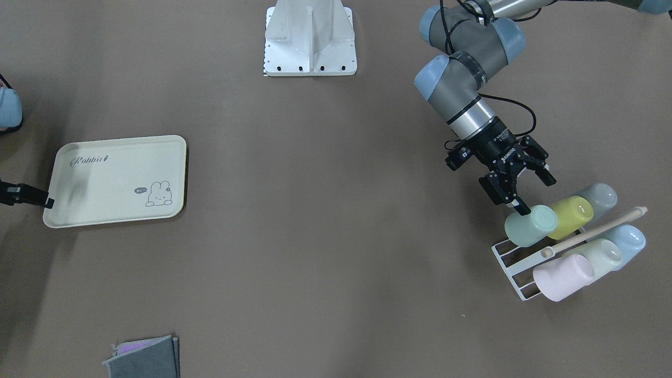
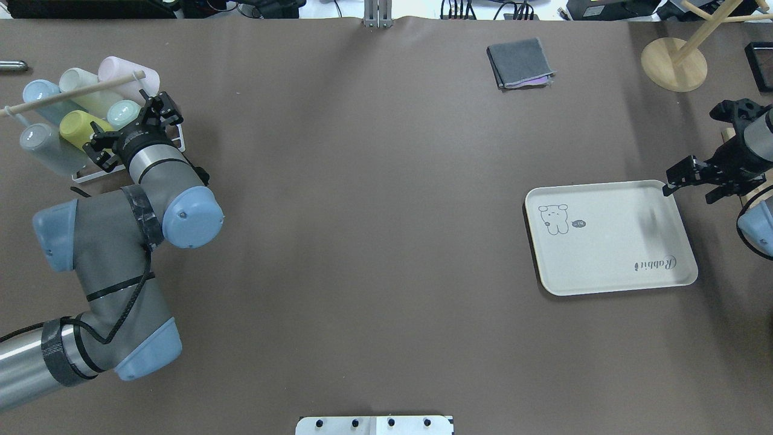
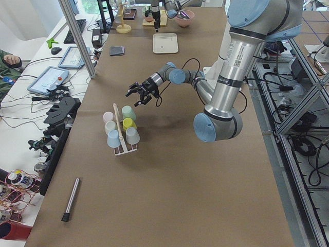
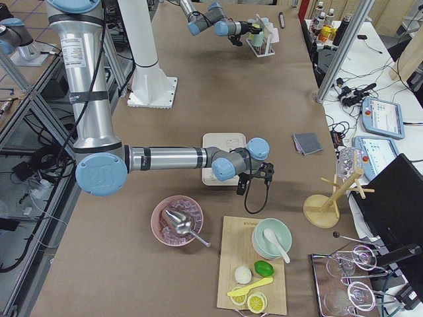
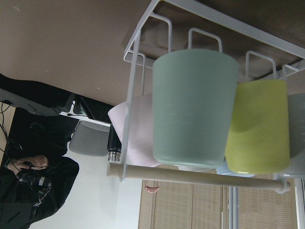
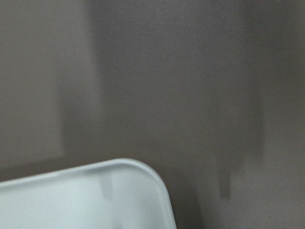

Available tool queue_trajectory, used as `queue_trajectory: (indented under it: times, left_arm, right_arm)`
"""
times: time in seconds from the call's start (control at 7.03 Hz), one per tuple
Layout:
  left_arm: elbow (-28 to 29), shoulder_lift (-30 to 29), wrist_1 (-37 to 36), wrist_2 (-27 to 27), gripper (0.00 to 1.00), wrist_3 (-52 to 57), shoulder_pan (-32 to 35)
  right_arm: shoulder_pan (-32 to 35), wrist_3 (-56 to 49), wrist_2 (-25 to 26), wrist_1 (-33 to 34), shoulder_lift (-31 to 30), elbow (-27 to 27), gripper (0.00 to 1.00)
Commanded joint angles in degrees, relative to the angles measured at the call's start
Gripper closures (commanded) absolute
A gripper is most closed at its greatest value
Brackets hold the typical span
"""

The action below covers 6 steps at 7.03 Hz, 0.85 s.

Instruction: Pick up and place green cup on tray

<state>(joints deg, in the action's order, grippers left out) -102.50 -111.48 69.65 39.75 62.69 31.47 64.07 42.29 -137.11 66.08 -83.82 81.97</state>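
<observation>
Green cup (image 1: 529,227): inverted on white wire rack (image 1: 506,255), end slot, just beside yellow-green cup (image 1: 569,216); mouth toward rack base, closed bottom up, long axis near upright.
Left gripper (image 1: 535,195): fingers spread, empty, just beside rack, one fingertip at green cup; contact unclear.
Right gripper (image 2: 692,188): fingers apart, empty, well apart from rack.
Tray (image 1: 121,139): flat, well apart from rack.

I'm seeing even, soft overhead light, faint shadows on the table (image 2: 362,241), the right wrist view blurred over the tray (image 6: 95,200), and the green cup (image 5: 195,107) slightly soft.
</observation>
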Motion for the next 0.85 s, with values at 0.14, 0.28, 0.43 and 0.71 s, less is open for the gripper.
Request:
queue_trajectory:
  times: [0.14,0.28,0.43,0.71]
  left_arm:
    - [5.98,1.00,4.17,-2.74,0.02,0.59,-0.79]
    - [7.22,0.74,4.27,-2.83,0.02,0.59,-1.14]
    - [8.10,0.65,5.92,-4.31,0.02,0.68,-1.15]
    - [12.83,0.48,16.86,-4.77,0.02,8.72,-1.06]
  right_arm:
    - [-3.68,6.93,-0.44,-1.57,-0.99,2.23,0.00]
    - [-3.86,7.10,-0.35,-1.48,-1.43,2.75,0.00]
    - [-3.87,6.85,-0.18,-1.48,-1.78,2.41,0.05]
    - [-4.22,6.84,-0.18,-1.39,-3.80,2.14,0.11]
